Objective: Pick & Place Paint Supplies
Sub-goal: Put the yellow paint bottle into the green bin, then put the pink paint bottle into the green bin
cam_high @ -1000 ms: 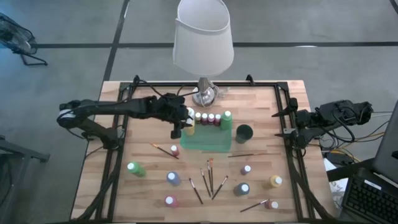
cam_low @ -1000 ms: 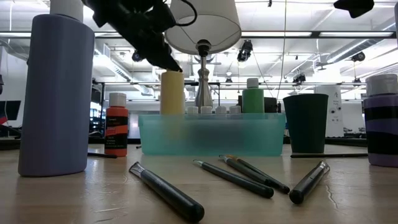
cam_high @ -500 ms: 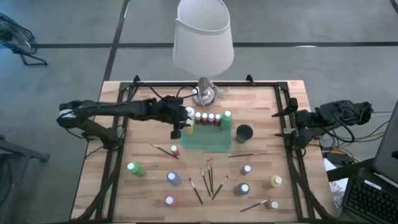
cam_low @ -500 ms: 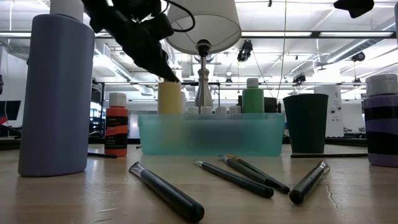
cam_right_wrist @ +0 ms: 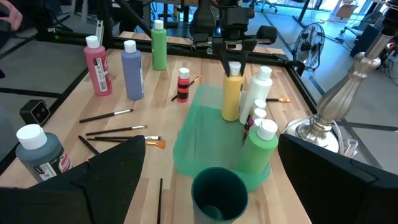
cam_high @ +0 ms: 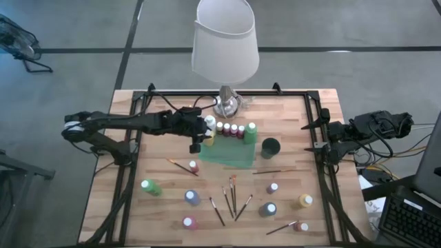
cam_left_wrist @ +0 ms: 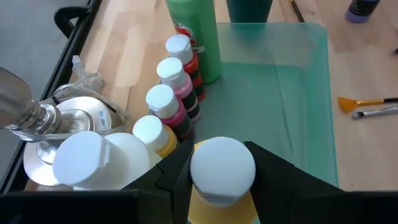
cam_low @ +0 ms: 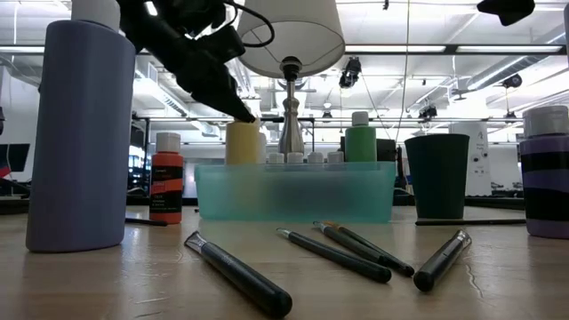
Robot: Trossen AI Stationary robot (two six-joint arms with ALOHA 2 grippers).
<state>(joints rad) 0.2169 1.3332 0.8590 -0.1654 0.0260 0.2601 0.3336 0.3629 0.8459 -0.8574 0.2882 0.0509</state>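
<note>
Sitting in the teal tray (cam_high: 231, 156) at its 10 o'clock corner, the yellow bottle (cam_right_wrist: 231, 93) stands upright with the left gripper (cam_right_wrist: 232, 51) clamped around its white cap (cam_left_wrist: 222, 167); the jaws sit narrow on either side of that cap. Whether the bottle's base already rests on the tray floor is hard to say from the low view, since the frosted wall hides it.

Handling guess: small plastic paint bottle, rigid, light to moderate with paint inside, smooth sides likely a bit slippery. The cap is narrower than the body, so it's the easier hold, but a top grip lets the body swing, so it's best kept vertical. Not fragile, though a tip could knock down its neighbours.

Neighbours: a white bottle (cam_left_wrist: 118, 155) just beside it, then a row of small capped bottles (cam_high: 230, 129) along the tray's 12 o'clock edge, ending in a green bottle (cam_high: 251, 131). A dark cup (cam_high: 271, 146) stands at 3 o'clock of the tray. Loose brushes (cam_high: 232, 196) lie at 6 o'clock, thin, stiff and light; they'd need a pinch mid-handle. More bottles are scattered near the table's 6 o'clock edge.

Right gripper (cam_high: 322, 135) waits at the table's 3 o'clock edge, jaws wide, empty. Lamp (cam_high: 224, 41) at 12 o'clock.
</note>
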